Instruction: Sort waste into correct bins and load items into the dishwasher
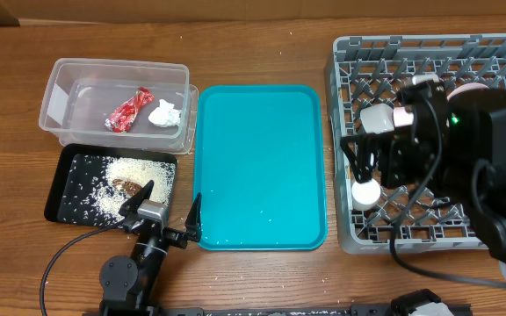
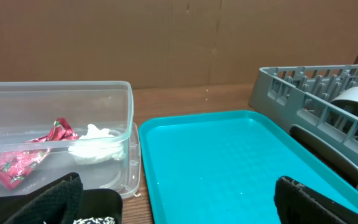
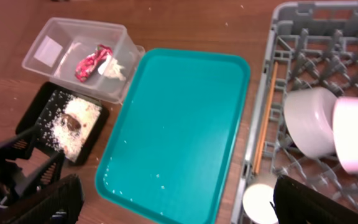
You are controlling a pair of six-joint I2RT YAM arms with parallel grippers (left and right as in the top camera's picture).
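Note:
The red wrapper [image 1: 130, 109] and white tissue ball [image 1: 162, 114] lie in the clear tub [image 1: 60, 79]. Rice scraps with a brown lump [image 1: 126, 185] lie in the black tray [image 1: 64, 189]. In the grey rack [image 1: 429, 48] are a white bowl [image 3: 312, 118], a pink bowl [image 3: 356, 134], chopsticks [image 3: 266, 118] and a small white cup [image 3: 260, 202] at the front left corner. A pale pink plate edge [image 1: 471, 89] shows behind the right arm. My right gripper [image 3: 176, 183] is open and empty above the rack's left side. My left gripper [image 1: 165, 215] is open and empty at the black tray's near right corner.
The teal tray [image 1: 262, 167] lies between the bins and the rack, with a few rice grains on it. Loose grains dot the wood by the tub. The right arm hides much of the rack's right half in the overhead view.

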